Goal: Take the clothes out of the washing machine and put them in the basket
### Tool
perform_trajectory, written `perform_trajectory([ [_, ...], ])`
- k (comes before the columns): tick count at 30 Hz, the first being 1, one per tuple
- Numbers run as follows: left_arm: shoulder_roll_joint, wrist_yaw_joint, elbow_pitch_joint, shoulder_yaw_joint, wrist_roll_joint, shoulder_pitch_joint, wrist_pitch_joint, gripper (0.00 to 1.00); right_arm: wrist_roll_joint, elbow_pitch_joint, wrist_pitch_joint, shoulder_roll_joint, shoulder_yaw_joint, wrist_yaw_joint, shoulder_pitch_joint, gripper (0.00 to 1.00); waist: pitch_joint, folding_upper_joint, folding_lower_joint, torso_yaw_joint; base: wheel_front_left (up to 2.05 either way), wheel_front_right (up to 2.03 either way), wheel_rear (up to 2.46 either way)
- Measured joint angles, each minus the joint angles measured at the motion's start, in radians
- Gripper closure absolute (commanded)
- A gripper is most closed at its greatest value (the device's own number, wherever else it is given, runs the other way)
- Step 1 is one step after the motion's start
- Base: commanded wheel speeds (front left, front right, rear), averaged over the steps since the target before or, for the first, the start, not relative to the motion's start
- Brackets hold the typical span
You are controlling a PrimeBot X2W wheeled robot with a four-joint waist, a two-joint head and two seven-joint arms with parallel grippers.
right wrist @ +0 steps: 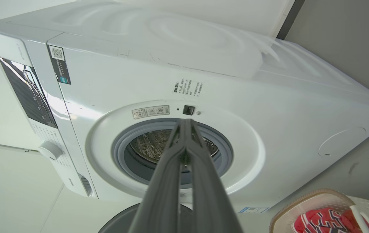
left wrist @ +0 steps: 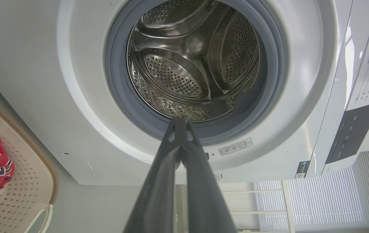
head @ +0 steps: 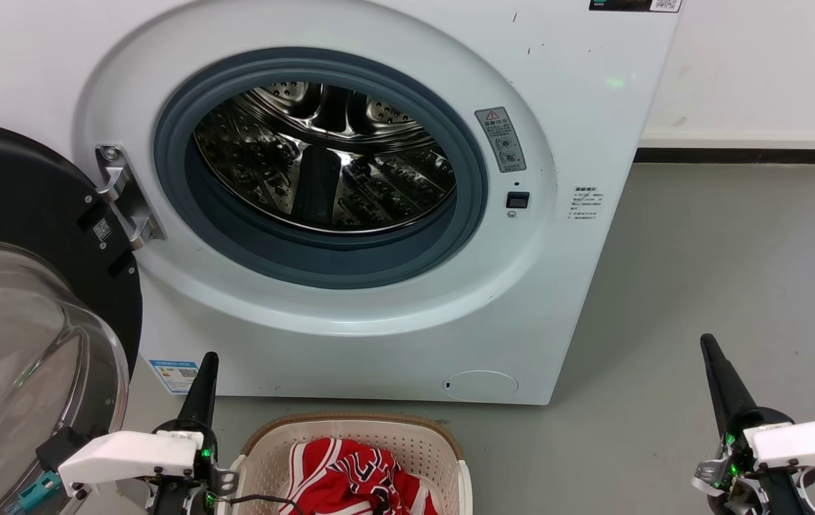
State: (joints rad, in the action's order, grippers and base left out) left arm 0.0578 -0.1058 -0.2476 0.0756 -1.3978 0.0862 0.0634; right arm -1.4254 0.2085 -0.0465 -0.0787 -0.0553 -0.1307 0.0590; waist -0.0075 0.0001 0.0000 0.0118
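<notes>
Clothes: red crumpled heap inside basket, on floor directly in front of washer, at bottom edge of head view. Drum: bare perforated steel, no fabric seen from head or wrist cameras; lowest front part hidden behind grey seal. Door swung open to left.

Left gripper: closed, tips pressed together, holding nothing; just beside left rim of basket, pointing up toward washer. Right gripper: closed likewise, empty; well apart from basket, off to right above floor.

Key relation: heap between both grippers and below them, nearer left arm; drum ahead of and above both. No clear long axis to heap. Judged from layout: unloading probably complete. For any final check of drum, either arm already aimed at opening in own wrist view.

Writing: warning sticker right of seal, triangle symbol, text too small to read. Blue-edged label low on front and QR sticker on door: not legible. Black-and-white lettering on clothes: folded, unreadable.
</notes>
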Motion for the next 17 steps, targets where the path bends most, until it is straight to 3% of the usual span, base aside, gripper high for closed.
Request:
perform_trajectory([
  [17, -0.005, -0.014, 0.0, 0.025, -0.13, 0.008, 0.03, 1.0, -0.13, 0.021, -0.024, 0.001, -0.014, 0.0, 0.025, 1.0, 0.006, 0.0, 0.0, -0.007, 0.0, 0.0, 0.0],
])
